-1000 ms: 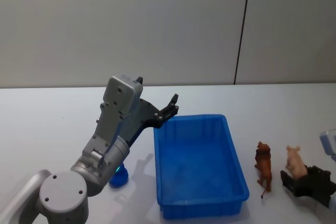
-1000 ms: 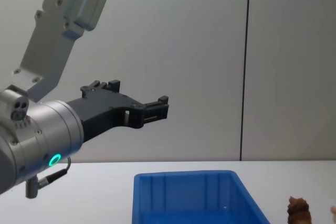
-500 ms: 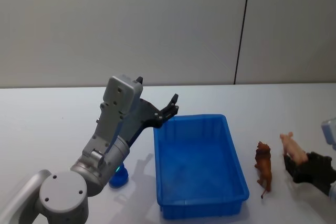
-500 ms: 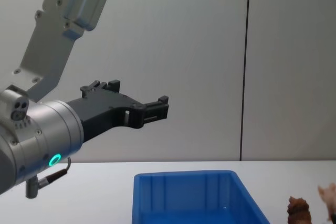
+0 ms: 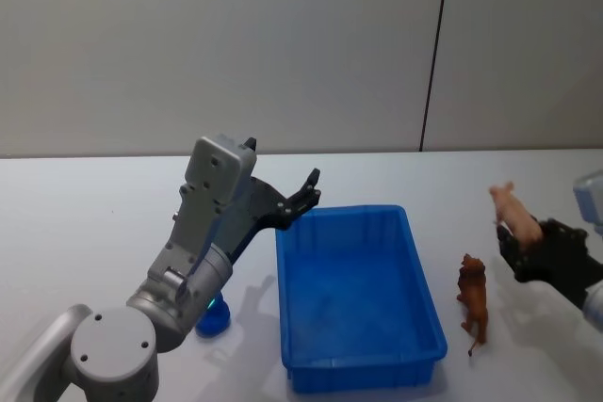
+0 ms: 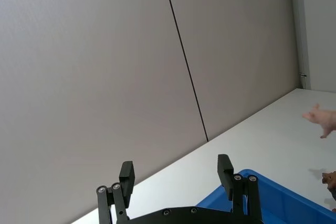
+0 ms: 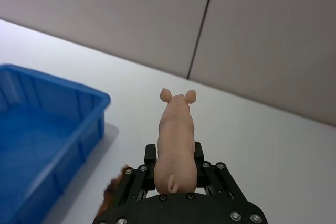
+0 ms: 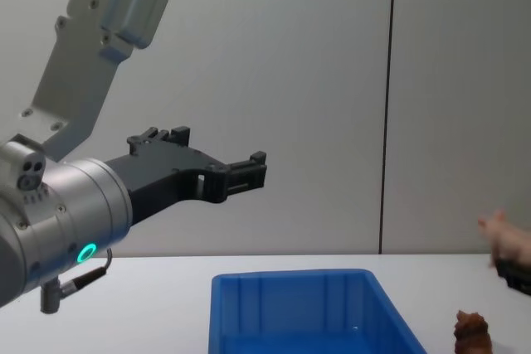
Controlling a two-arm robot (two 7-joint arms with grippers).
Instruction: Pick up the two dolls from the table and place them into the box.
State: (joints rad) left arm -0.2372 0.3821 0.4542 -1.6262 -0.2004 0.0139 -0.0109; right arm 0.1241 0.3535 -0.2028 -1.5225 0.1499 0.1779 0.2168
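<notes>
Right tool: the right tool [image 7: 175,157] is closed on the pink pig doll [image 5: 513,215], one finger on each flank at the rear half of the body, snout pointing away from the wrist.
Pink pig doll, place: held in the air above the table [image 5: 85,223], to the right of the box [image 5: 363,372] and well apart from its rim.
Reddish-brown doll, place: the reddish-brown doll [image 5: 473,297] stands upright on the table just beside the box's right wall, between the box and the right tool, not touching either.
Box: bright blue, open-topped, nothing visible inside.
Left tool: the left tool [image 5: 307,192] hangs with fingers spread and nothing between them, above the box's far left corner; this arm looks idle.
Step in hand: judged as the carry of the pig toward the box; the brown doll is not yet taken.
How the pig will handle: likely light and stiff, with a smooth skin that could slide or swivel between the fingers; the hold across the flanks suits it.
How the brown doll will handle: likely light too, and tippy on thin legs, so a nudge may fell it.
Where to take the brown doll: across the trunk, not by legs or tail.
Risk: the carry passes over the brown doll, which a low tool could clip.
</notes>
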